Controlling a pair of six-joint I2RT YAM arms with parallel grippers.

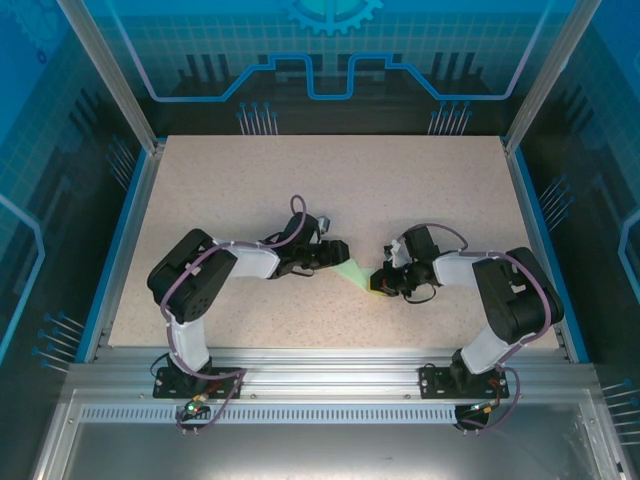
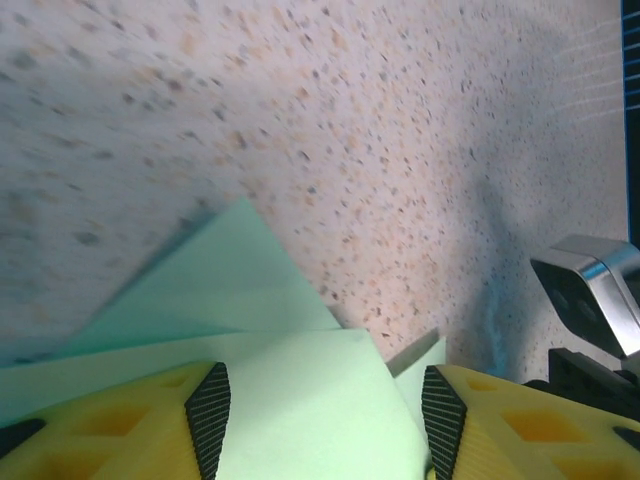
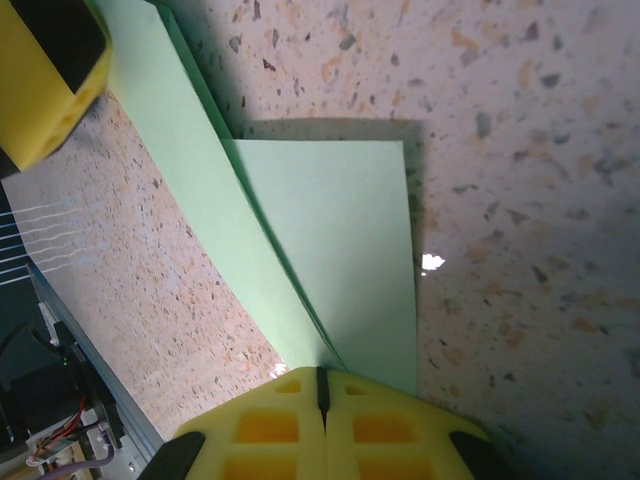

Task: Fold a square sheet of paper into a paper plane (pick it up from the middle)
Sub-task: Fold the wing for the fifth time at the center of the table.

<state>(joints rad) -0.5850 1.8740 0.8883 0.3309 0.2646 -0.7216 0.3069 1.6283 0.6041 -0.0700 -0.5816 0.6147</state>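
Hard to read from above: just a sliver of the thin pale mint-green sheet of paper [image 1: 352, 271], already folded, low at mid-worktop between the tips of the two black arms [image 1: 210, 275], both its ends covered. No telling from there how many layers. No telling either whether it touches the surface or hangs just over it, given the shadows beneath its edges in the wrist views. Cut off at the bottom of the left wrist view, running out of frame, and blurred at the far left. Cropped in the right wrist view too, at the top left, beside a yellow fingertip [image 3: 45, 80] of the other arm. Half cut off at the right edge of the left wrist view: a grey-framed dark block [image 2: 590, 290], not identifiable.

Beneath it all, a beige speckled stone-look worktop [image 1: 300, 190] with a blue border and a metal rail [image 1: 320, 360] along the near side, inside a blue enclosure [image 1: 320, 60] of circuit-patterned panels.

Left hand [image 2: 325, 420]: partly open, black ribbed pads on either side of the paper, not pinching it. Right hand [image 3: 320, 400]: clamped on the paper's narrow end, yellow fingers meeting at a thin seam. Visible there: one long diagonal crease and an overlapping flap.
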